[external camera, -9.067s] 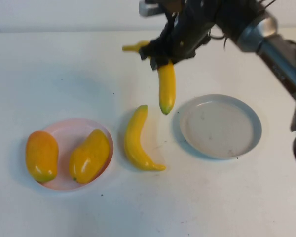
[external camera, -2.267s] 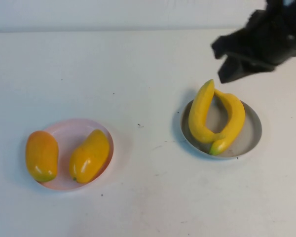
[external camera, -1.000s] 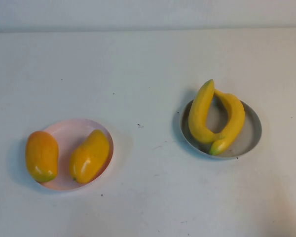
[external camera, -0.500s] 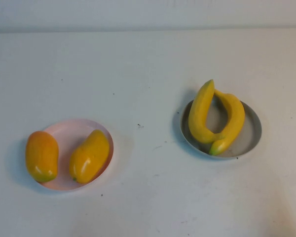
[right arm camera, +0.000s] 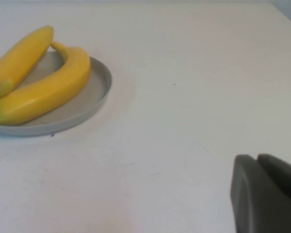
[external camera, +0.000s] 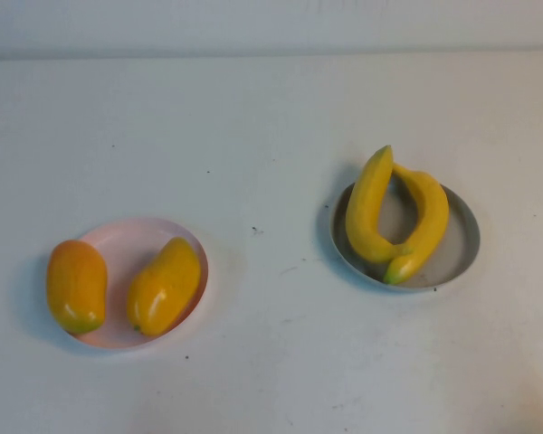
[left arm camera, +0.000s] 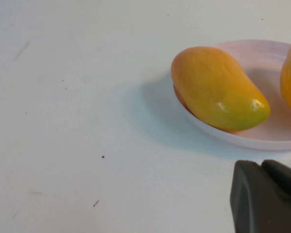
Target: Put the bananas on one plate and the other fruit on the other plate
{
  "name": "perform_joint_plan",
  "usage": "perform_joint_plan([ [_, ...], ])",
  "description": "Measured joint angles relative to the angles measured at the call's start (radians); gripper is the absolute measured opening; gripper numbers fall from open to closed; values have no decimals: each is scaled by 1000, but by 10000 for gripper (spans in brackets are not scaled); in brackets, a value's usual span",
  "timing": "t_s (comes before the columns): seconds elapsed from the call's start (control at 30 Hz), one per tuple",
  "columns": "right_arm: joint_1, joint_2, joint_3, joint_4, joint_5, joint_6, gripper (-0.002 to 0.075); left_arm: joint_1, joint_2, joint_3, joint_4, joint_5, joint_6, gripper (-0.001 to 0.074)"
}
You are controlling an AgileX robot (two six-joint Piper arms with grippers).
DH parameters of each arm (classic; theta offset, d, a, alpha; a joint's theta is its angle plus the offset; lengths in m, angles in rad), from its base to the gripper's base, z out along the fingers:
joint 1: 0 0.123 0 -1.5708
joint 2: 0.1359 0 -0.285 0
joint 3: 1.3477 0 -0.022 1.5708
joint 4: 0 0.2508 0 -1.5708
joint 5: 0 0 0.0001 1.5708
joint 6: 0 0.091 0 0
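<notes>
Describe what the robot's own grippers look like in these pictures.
Only a corner of each shows. The left gripper is a matte dark grey, blocky part with rounded edges; the right gripper looks the same. No cables or markings are visible. Neither arm appears in the high view.

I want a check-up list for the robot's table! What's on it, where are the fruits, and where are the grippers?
Surface: white table, a few tiny dark specks on it.
Bananas: two bananas lie on the grey plate, touching each other, tips poking over the far rim.
Other fruit: two mangoes on the pink plate; the left one overhangs the rim.
Clutter: nothing seen.
Left gripper: only a dark corner shows in the left wrist view, near the pink plate, holding nothing seen; absent from the high view.
Right gripper: only a dark corner shows in the right wrist view, away from the grey plate; absent from the high view.
Cables: nothing seen.
Surroundings: pale wall behind the table.
</notes>
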Motion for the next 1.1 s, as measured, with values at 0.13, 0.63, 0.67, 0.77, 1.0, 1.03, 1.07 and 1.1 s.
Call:
perform_joint_plan([
  [0.13,0,0,0,0,8,-66,-15,0,0,0,0,0,0,-2],
  [0.63,0,0,0,0,8,-86,-15,0,0,0,0,0,0,-1],
  [0.67,0,0,0,0,8,-86,-15,0,0,0,0,0,0,-1],
  [0.77,0,0,0,0,8,-86,-15,0,0,0,0,0,0,-2],
  [1.0,0,0,0,0,8,-86,-15,0,0,0,0,0,0,-2],
  [1.03,0,0,0,0,8,-86,-15,0,0,0,0,0,0,-2],
  [1.07,0,0,0,0,10,-86,-15,0,0,0,0,0,0,-2],
  [1.1,0,0,0,0,10,-86,-15,0,0,0,0,0,0,-2],
])
